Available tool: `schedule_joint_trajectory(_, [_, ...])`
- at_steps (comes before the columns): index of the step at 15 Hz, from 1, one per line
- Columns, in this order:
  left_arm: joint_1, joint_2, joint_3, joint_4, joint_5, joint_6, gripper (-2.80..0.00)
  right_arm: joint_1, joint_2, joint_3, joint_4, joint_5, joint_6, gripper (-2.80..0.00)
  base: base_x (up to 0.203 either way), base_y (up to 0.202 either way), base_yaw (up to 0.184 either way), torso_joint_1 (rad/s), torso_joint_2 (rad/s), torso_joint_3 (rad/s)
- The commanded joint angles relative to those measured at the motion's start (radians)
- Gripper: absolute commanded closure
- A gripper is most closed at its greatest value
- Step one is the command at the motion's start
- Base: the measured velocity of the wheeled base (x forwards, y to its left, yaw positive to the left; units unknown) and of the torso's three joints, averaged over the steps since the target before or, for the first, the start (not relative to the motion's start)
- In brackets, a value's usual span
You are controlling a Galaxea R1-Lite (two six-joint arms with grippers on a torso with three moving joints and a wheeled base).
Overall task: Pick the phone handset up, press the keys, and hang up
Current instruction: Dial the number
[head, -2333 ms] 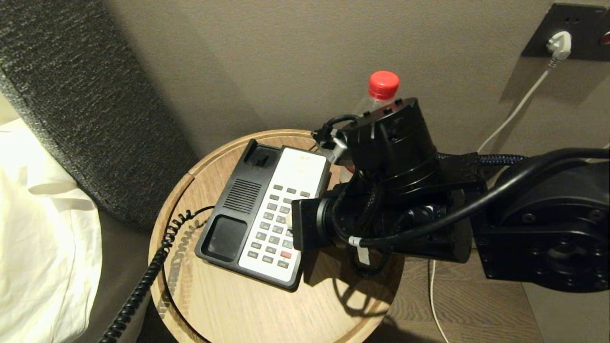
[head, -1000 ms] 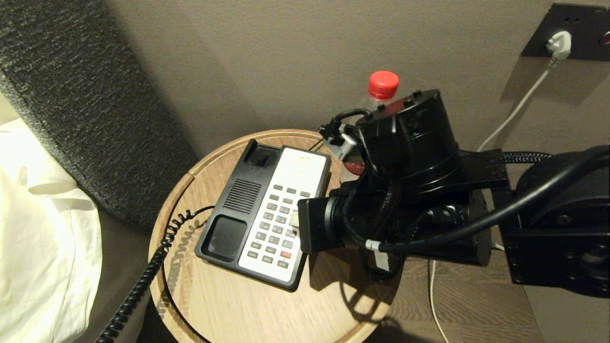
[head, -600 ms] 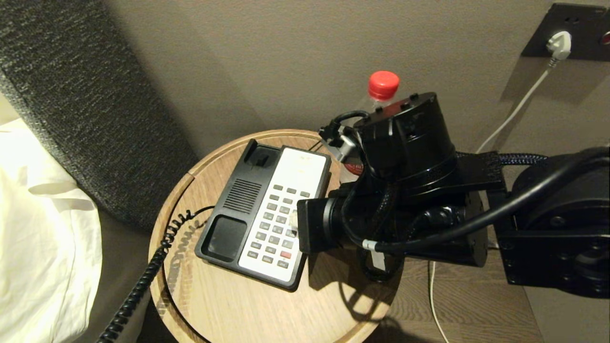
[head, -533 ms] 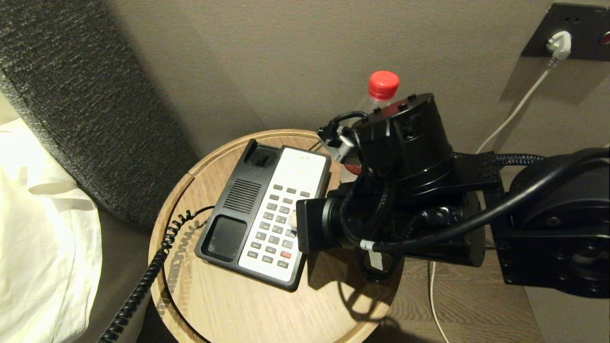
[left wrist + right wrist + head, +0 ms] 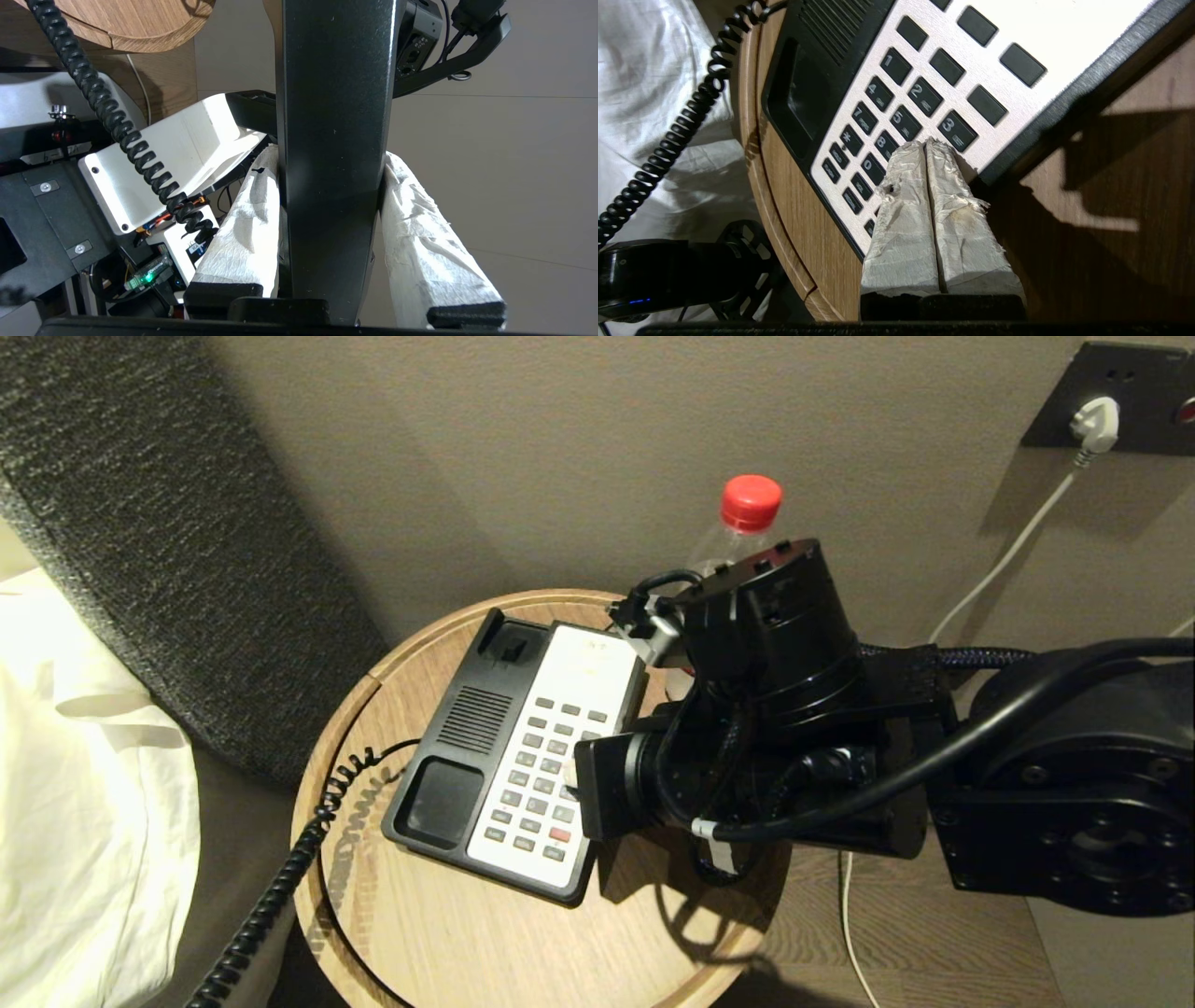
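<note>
The table (image 5: 448,933) carries the phone base (image 5: 467,747), and its cradle lies bare, so the first step looks done: the handset (image 5: 334,140) is off the base. In the left wrist view it stands as a broad dark bar clamped between the two padded fingers (image 5: 243,224) of the left gripper (image 5: 332,168), held off to the side of the table with the coiled cord (image 5: 280,896) running over the table's edge to it.

The pressing step seems to be in hand. The right gripper (image 5: 927,147) has its padded fingers pressed together into one blunt tip, which sits on the keypad (image 5: 896,112) in the column below the 3 key, just beside the 8. Hanging up is still to do: the handset has to go back into the cradle.

Much is hidden. In the head view the right arm (image 5: 794,728) covers the gripper tip and the right edge of the keypad, and most of the bottle (image 5: 742,523) behind it. The left arm is outside that view altogether. The key under the tip is covered, so which one it is, and whether it is pushed down or only touched, I cannot tell. Only the handset's middle stretch shows; its ends are cut off.
</note>
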State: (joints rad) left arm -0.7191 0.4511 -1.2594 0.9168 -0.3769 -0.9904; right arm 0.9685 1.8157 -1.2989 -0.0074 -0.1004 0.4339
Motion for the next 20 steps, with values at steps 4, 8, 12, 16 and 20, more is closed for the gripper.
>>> schedule_joint_trajectory(4, [0.000, 0.000, 0.003, 0.004, -0.003, -0.005, 0.00, -0.010, 0.014, 0.005, 0.000, -0.002, -0.012, 0.00, 0.000, 0.000, 0.000, 0.000, 0.00, 0.000])
schedule_joint_trajectory(8, [0.001, -0.004, 0.003, 0.005, -0.003, -0.007, 0.00, -0.012, 0.008, 0.006, 0.000, -0.002, -0.012, 0.00, 0.000, 0.000, 0.000, 0.000, 0.00, 0.000])
schedule_joint_trajectory(12, [0.001, -0.009, 0.008, 0.005, -0.002, -0.007, 0.00, 0.001, -0.016, -0.007, 0.002, 0.004, 0.000, 0.00, 0.000, 0.000, 0.000, 0.000, 0.00, 0.000])
schedule_joint_trajectory(16, [0.004, -0.011, 0.008, 0.005, -0.003, -0.007, 0.00, 0.028, -0.028, -0.001, 0.005, 0.022, 0.068, 0.00, 0.000, 0.000, 0.000, 0.000, 0.00, 0.000])
schedule_joint_trajectory(20, [0.004, -0.017, 0.011, 0.005, -0.003, -0.007, 0.00, 0.039, -0.009, 0.000, 0.006, 0.038, 0.072, 0.00, 0.000, 0.000, 0.000, 0.000, 0.00, 0.000])
